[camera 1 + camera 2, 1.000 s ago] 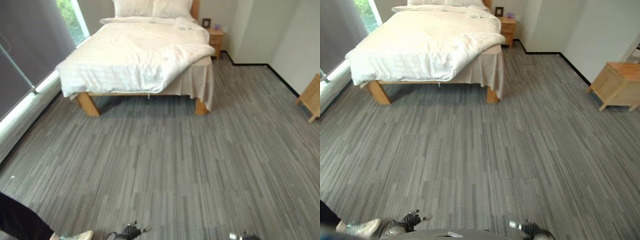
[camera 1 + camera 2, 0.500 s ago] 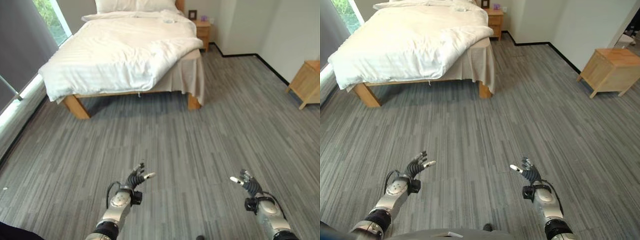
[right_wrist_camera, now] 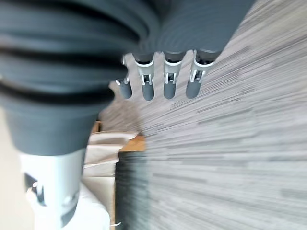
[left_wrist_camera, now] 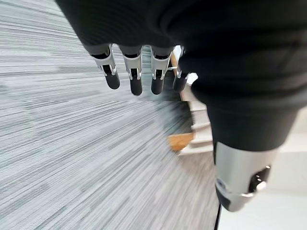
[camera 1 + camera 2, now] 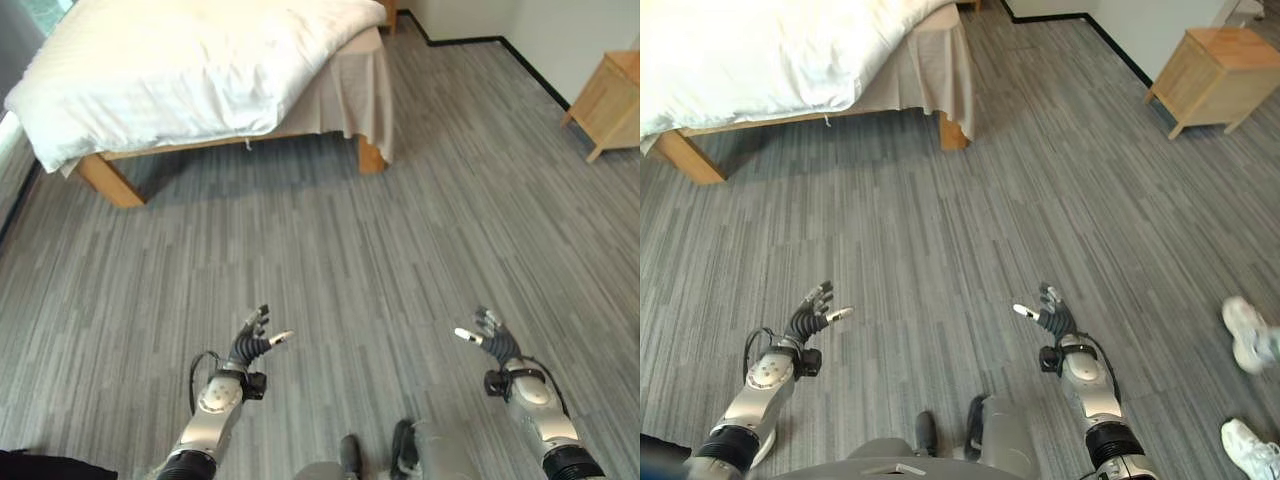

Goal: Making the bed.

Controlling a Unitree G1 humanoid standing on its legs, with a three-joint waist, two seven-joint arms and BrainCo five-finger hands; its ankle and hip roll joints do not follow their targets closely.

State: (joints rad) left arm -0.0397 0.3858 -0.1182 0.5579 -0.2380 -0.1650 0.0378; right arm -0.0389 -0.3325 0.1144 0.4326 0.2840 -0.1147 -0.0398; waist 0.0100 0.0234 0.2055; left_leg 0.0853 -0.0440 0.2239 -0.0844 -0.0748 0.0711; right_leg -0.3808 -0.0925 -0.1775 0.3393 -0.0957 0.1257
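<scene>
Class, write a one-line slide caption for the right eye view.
Both open robot hands, left robot hand and right robot hand, raised above the carpet, bed ahead.

Empty right hand (image 3: 163, 81) above carpet (image 3: 225, 158)

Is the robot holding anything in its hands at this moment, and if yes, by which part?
Nothing is held. The left hand and the right hand are both open and empty above the grey floor, apart from the bed.
</scene>
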